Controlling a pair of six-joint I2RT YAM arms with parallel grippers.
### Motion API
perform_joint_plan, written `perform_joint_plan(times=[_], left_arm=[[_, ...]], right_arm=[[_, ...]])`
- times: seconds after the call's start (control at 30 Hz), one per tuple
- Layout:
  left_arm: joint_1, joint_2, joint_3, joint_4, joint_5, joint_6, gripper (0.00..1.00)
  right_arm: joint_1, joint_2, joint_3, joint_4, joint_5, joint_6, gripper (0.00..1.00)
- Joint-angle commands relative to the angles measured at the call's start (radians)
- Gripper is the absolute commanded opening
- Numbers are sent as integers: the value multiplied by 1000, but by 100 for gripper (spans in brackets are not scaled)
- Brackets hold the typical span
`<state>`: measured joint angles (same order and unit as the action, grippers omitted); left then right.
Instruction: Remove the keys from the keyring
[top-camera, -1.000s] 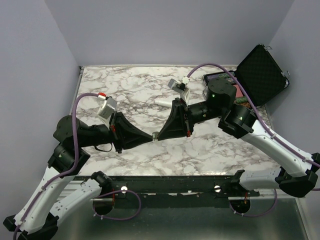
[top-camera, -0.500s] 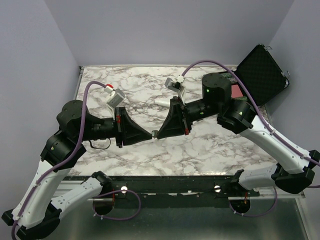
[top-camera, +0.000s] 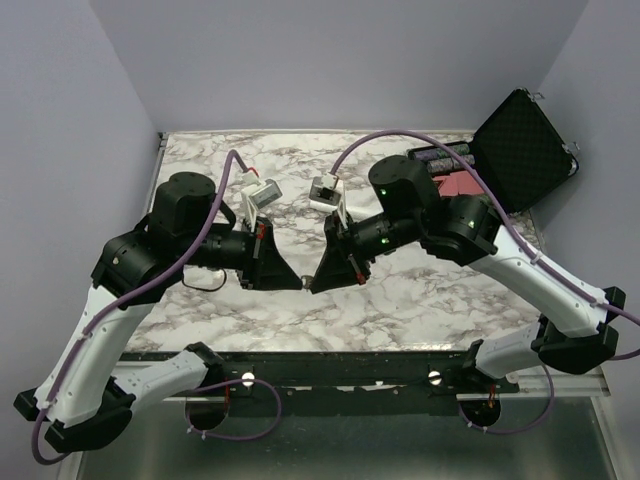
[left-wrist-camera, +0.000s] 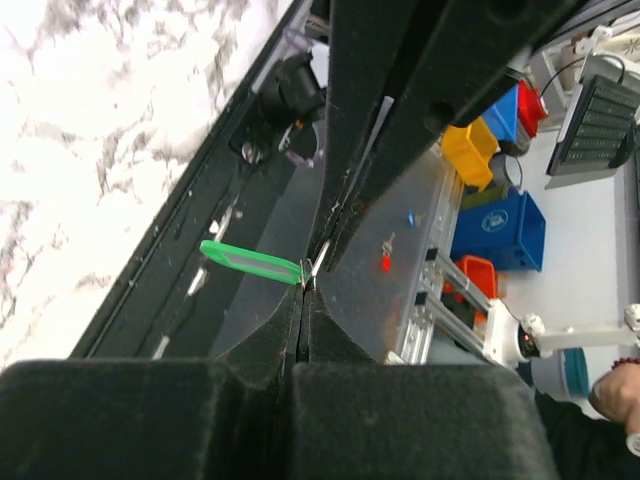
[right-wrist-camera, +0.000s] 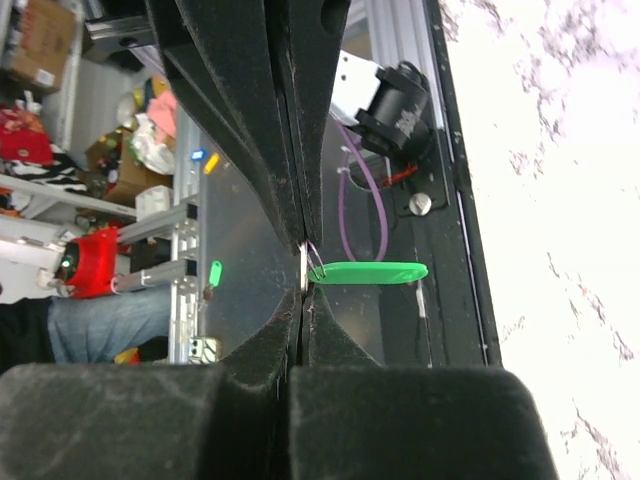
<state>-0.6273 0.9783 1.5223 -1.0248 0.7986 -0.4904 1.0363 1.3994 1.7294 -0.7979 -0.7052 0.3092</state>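
1. While both arms lean in toward each other, the marble tabletop (top-camera: 430, 300) lies beneath them, with an open black case (top-camera: 522, 148) at its far right corner.
2. From the left, the left arm (top-camera: 150, 260) reaches toward the middle, and the right arm (top-camera: 480, 235) reaches in from the right. Their tips meet head-on above the near part of the tabletop.
3. On the left wrist view, the left claw (left-wrist-camera: 306, 288) is pinched narrow, its two fingers pressed together along their length with no gap showing. Its tips grip the thin metal at the keyring's end.
4. Opposite it, the right claw (right-wrist-camera: 303, 292) is pinched narrow too, fingers flat against each other. Its tips grip the same bit of metal from the other side, so the two claws almost touch.
5. Between the tips hangs the keyring (right-wrist-camera: 368, 272), lifted clear of the tabletop. Its green oval fob (left-wrist-camera: 250, 262) sticks out sideways, free of both claws.
6. At the fob's inner end a thin metal ring (right-wrist-camera: 311, 252) loops across the meeting point. What else hangs on it is too small to tell.
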Motion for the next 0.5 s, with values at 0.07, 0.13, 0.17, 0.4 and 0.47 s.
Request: perform_joint_plan(times=[0.07, 0.13, 0.17, 0.4, 0.47], left_arm=[[5, 141, 53, 19, -13, 52, 0], [8, 181, 62, -7, 4, 55, 0], [11, 200, 74, -27, 7, 59, 0], [37, 183, 108, -55, -29, 107, 34], [60, 151, 98, -46, -33, 116, 50]], right_arm=[[143, 114, 99, -119, 160, -58, 1], [183, 136, 131, -136, 214, -64, 1], [200, 145, 151, -145, 234, -73, 1], [214, 86, 58, -91, 280, -84, 1], [214, 47, 1, -45, 270, -85, 1]])
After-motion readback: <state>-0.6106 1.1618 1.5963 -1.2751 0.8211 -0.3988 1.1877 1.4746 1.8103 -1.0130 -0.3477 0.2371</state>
